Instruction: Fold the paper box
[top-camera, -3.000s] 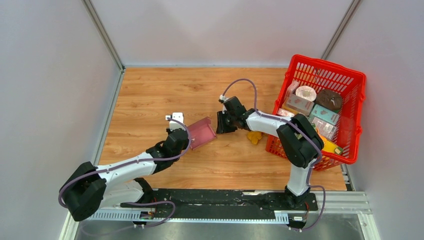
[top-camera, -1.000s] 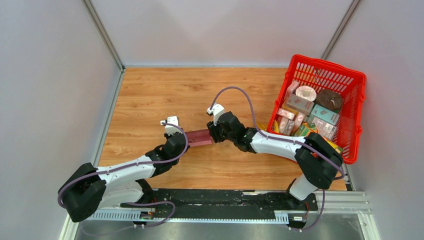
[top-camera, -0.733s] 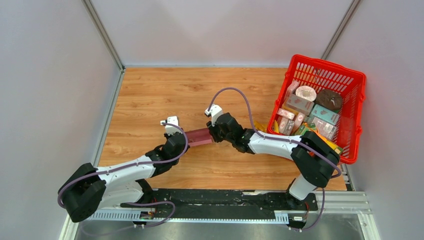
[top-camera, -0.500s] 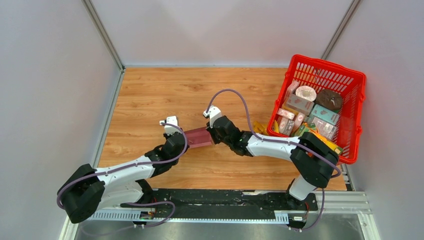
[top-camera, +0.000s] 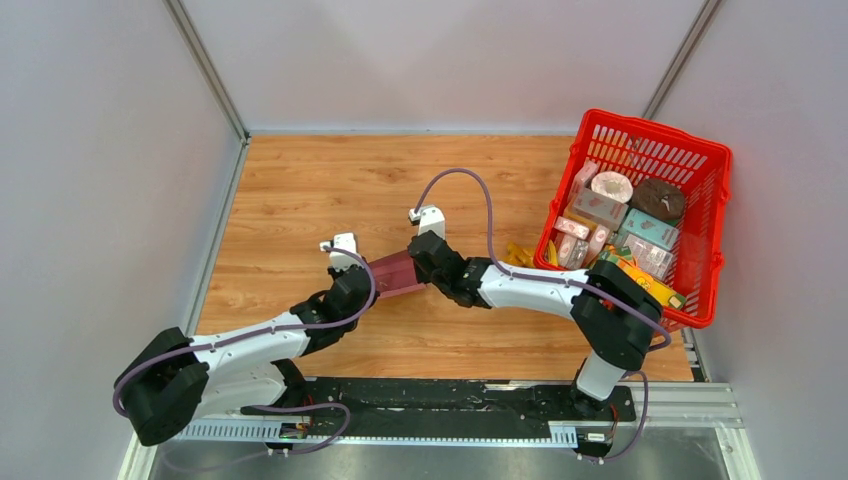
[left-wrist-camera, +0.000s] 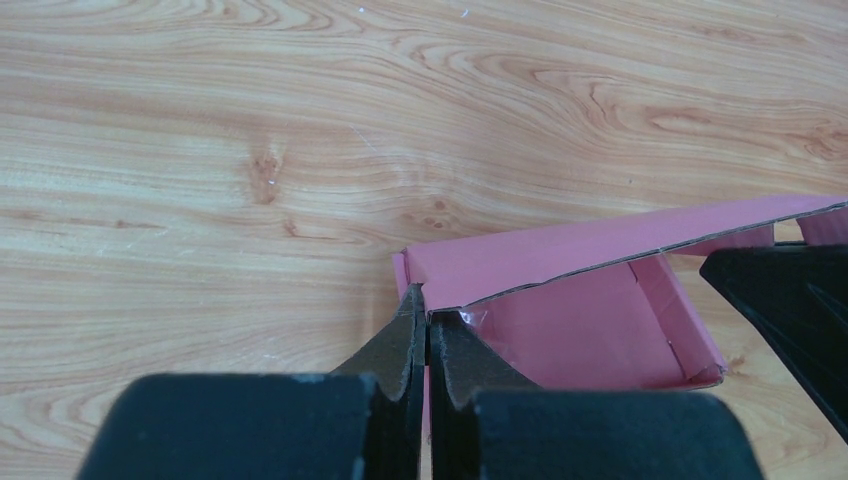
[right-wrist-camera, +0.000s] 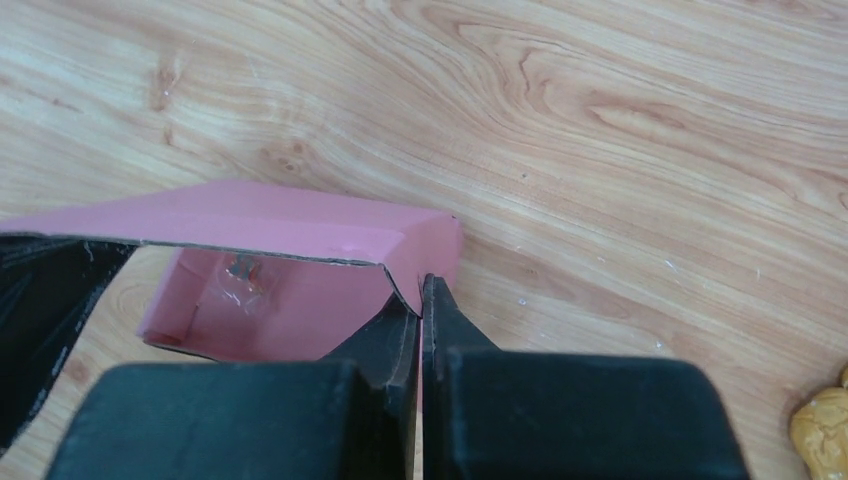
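Note:
The pink paper box is held between both grippers over the wooden table, partly formed and open, with its hollow inside showing. My left gripper is shut on the box's left wall; the left wrist view shows its fingertips pinching the pink edge of the box. My right gripper is shut on the box's right wall; the right wrist view shows its tips clamping the corner of the box.
A red mesh basket with several printed cartons stands at the right edge. A small yellow object lies on the table by the basket, also in the right wrist view. Grey walls enclose the wooden table.
The right gripper came left to the box and shut on its right side. The box went from a tilted sheet to a narrower, raised shape held by both grippers, and shifted slightly left.

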